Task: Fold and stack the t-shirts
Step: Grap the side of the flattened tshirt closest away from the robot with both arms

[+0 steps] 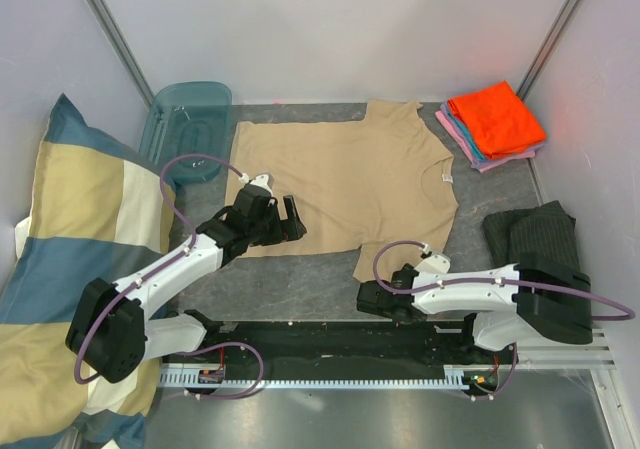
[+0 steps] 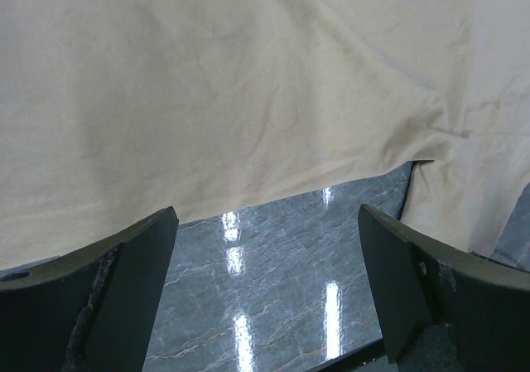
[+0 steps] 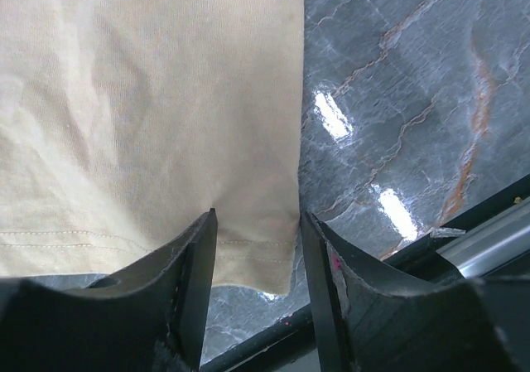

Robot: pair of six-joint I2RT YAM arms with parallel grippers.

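**Subject:** tan t-shirt [image 1: 350,174], spread flat and unfolded on the desk [image 1: 300,284], collar to the right and bottom hem to the left. The stack of folded t-shirts [image 1: 492,124] (orange uppermost) sits off the tan t-shirt's far right, beyond its collar and clear of it.

**Left hand** [image 2: 267,214]: fully wide and holding nothing. It is poised over the tan t-shirt's near edge, about midway between the hem corner and the near sleeve, and bare desk shows between the jaws.

**Right hand** [image 3: 258,216]: jaws at a narrow gap, set astride the corner of the tan t-shirt's near sleeve, at the stitched cuff. Cloth lies in the gap with a slight pucker by one finger, but no pinch is seen.

**Handling assessment:**
- The cotton is thin, light and limp, and it is not fragile.
- It is judged likely to drape from any single hold and to drag across the glossy desk.
- It is best taken at edges and corners, where the stitched hem gives a doubled thickness to bite on.
- Two holds along the same near edge should keep the fold line straight.
- A shallow bite risks the cuff slipping out, and a deep one risks gathering a wrinkle.

**Exclusion:** the dark striped cloth [image 1: 530,231], right of the tan t-shirt's near sleeve, is not part of the job
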